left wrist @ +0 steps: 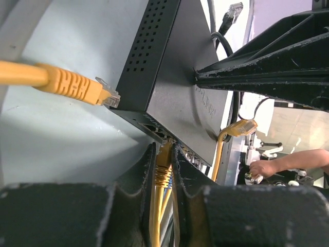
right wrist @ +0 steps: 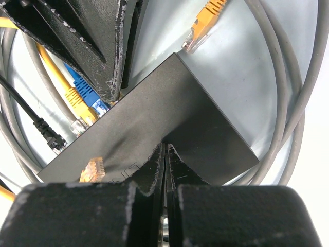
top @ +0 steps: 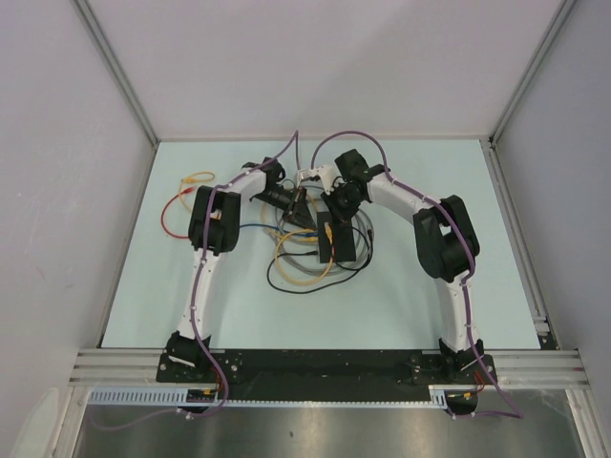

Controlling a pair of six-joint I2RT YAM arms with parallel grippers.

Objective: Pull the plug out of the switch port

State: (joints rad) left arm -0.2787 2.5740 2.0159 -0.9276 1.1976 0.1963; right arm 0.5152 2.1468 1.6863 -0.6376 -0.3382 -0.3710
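Observation:
The switch (top: 336, 240) is a flat black box lying among cables at mid-table. In the left wrist view it (left wrist: 175, 87) fills the centre, with its socket row facing my fingers. My left gripper (left wrist: 163, 152) is shut on a yellow plug (left wrist: 164, 160), whose front end sits at the socket row. My right gripper (right wrist: 165, 148) is shut and empty, with its tips pressing on the switch's top face (right wrist: 169, 110). Its fingers also show in the left wrist view (left wrist: 247, 77). In the top view the two grippers (top: 302, 208) (top: 336, 204) meet over the switch's far end.
Loose yellow plugs lie beside the switch (left wrist: 105, 95) (left wrist: 241, 127) (right wrist: 203, 25). A blue plug (right wrist: 92, 98) and another yellow one (right wrist: 76, 103) sit at the socket edge. Grey cable loops (right wrist: 288, 103) and a black cable (right wrist: 43, 128) surround the switch. Orange cable (top: 181, 200) lies far left.

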